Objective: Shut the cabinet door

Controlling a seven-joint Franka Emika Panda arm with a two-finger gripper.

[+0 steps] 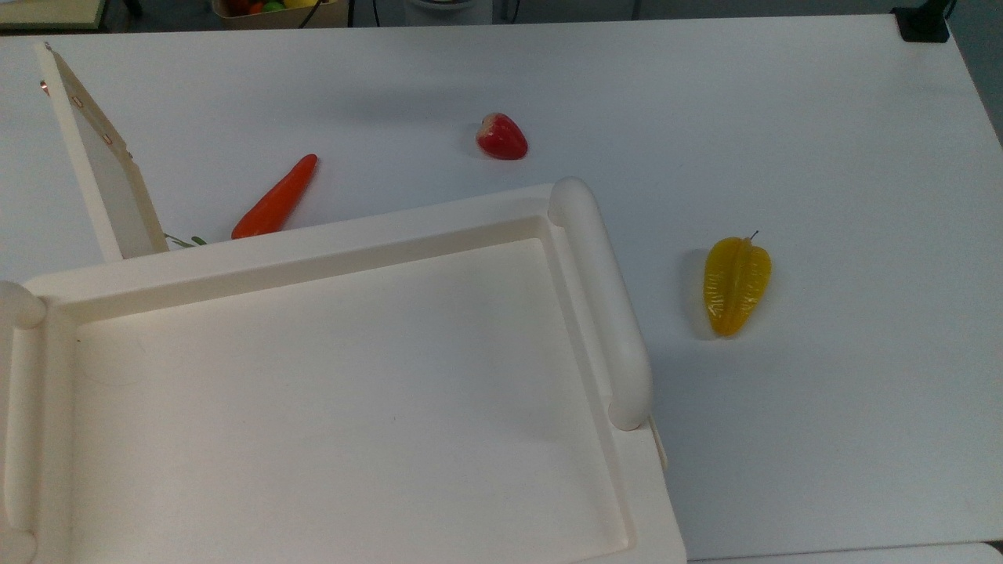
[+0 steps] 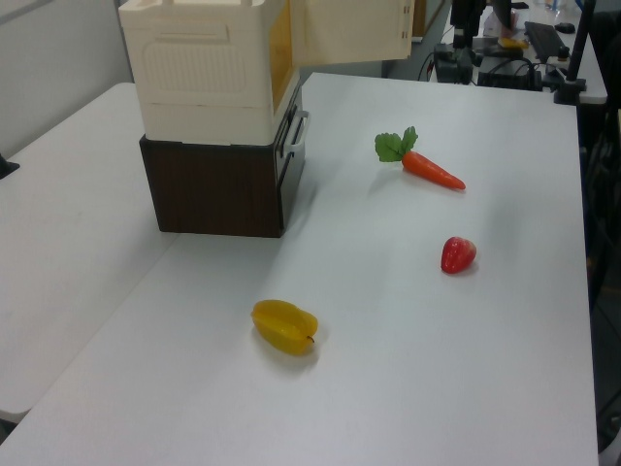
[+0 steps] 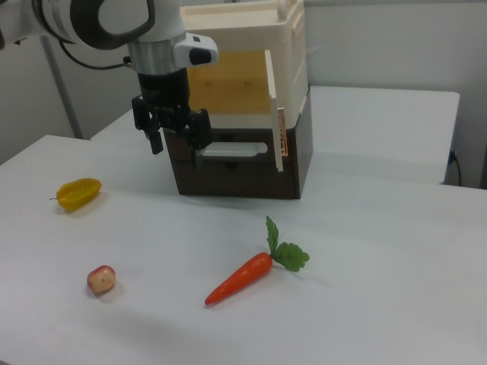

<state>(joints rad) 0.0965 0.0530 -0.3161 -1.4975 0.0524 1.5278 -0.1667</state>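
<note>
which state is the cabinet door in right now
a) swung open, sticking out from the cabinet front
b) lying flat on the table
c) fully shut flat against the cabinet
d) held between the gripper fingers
a, the cabinet door stands swung out edge-on from the cabinet front in the right view, leaving the yellowish interior exposed, while the gripper hangs apart from it with nothing between its fingers.

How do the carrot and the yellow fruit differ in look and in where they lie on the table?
The carrot is long, thin and orange with green leaves at one end; the yellow fruit is short, plump and ridged, with only a small stem. In the top view the carrot lies close beside the open cabinet door, while the yellow fruit lies apart from the cabinet, on the top view's right. Both lie flat on the white table, untouched.
</note>
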